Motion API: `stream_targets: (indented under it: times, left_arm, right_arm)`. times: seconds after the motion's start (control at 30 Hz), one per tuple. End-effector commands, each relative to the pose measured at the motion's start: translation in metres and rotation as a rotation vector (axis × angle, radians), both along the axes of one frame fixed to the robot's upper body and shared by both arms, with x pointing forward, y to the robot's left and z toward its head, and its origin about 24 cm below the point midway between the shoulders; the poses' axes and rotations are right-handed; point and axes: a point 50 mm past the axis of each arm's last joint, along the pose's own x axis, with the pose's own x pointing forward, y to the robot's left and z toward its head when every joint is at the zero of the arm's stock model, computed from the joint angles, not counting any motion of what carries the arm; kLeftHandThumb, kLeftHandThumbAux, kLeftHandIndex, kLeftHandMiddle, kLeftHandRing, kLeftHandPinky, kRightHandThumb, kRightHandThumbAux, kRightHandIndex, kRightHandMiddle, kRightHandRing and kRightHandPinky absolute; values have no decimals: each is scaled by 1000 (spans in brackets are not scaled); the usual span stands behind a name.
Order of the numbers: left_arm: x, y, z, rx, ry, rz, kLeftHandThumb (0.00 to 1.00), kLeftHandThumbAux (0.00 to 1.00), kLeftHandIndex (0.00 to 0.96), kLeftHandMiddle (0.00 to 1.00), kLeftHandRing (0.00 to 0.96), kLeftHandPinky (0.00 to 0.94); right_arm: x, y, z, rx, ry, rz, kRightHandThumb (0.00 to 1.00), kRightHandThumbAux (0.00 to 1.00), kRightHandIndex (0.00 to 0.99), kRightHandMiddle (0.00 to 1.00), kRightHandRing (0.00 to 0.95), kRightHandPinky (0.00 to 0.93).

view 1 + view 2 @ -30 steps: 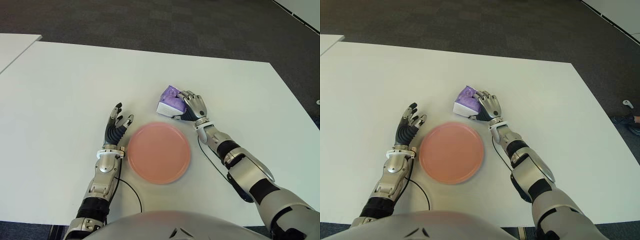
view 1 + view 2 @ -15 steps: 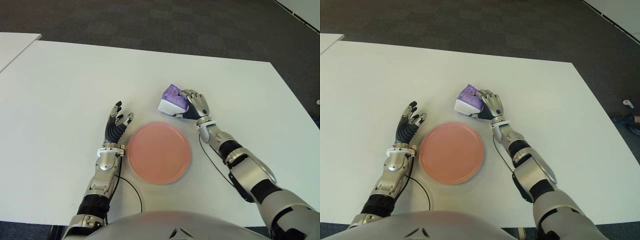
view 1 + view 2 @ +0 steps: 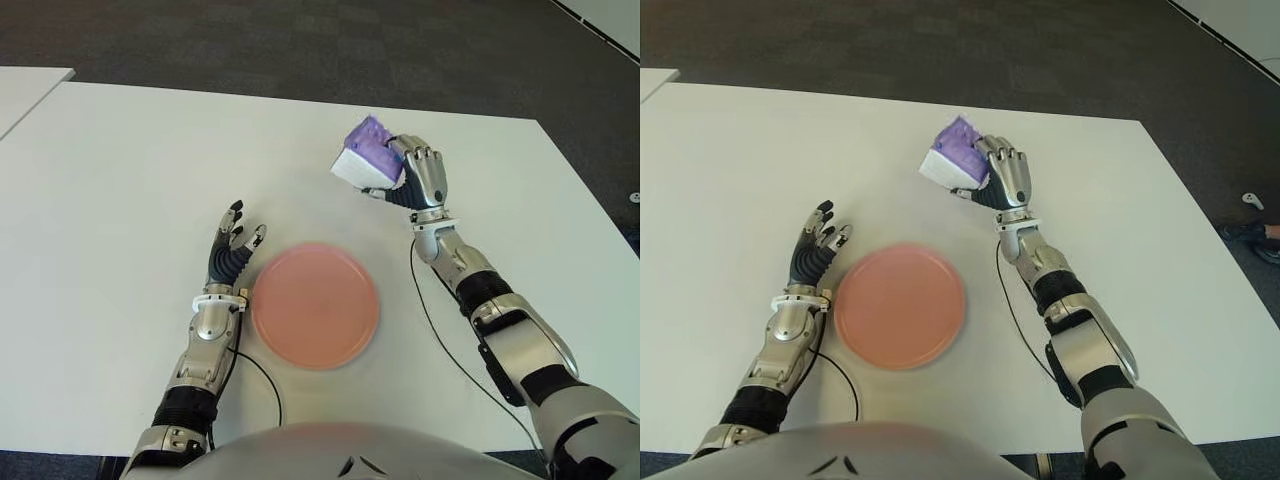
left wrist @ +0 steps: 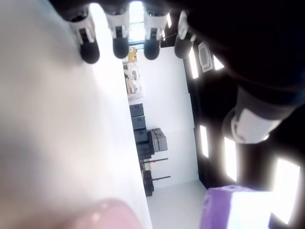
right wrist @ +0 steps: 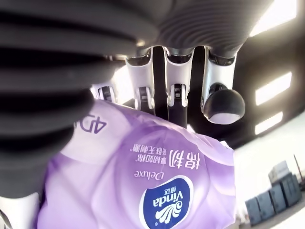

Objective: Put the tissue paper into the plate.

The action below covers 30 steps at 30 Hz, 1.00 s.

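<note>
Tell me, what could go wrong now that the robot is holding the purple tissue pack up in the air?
The right hand grips the tissue pack by one side only, so it might slip out and land on the table, short of the pink plate. The pack is soft and could squash or tilt as it travels. The left hand shows open just left of the plate, so a wide swing might bump it.

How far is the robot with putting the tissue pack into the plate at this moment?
Done: the right robot hand has grasped the purple tissue pack and holds it raised above the white table. In hand: carrying it, though it is beyond the pink plate, not over it. Left: bring it over the plate and release. The left robot hand is open beside the plate's left edge.
</note>
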Motion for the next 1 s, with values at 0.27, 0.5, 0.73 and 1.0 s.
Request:
stream_targets:
  times: [0.27, 0.5, 0.73, 1.0]
  left_arm:
    - [-7, 3, -19, -5, 112, 11, 52, 503, 0, 0, 0, 2]
    - [-7, 2, -20, 4, 112, 11, 59, 489, 0, 0, 0, 0]
    - [-7, 1, -19, -23, 111, 6, 60, 493, 0, 0, 0, 0]
    - [-7, -1, -19, -16, 106, 13, 56, 494, 0, 0, 0, 2]
  right_arm:
    - [-16, 3, 40, 73, -130, 7, 741, 710, 441, 889, 885, 869]
    - [-22, 7, 50, 109, -159, 48, 738, 711, 440, 883, 878, 866]
    - [-56, 31, 42, 118, -166, 201, 734, 713, 440, 878, 873, 861]
    - [-82, 40, 28, 44, -96, 358, 731, 714, 440, 878, 872, 870]
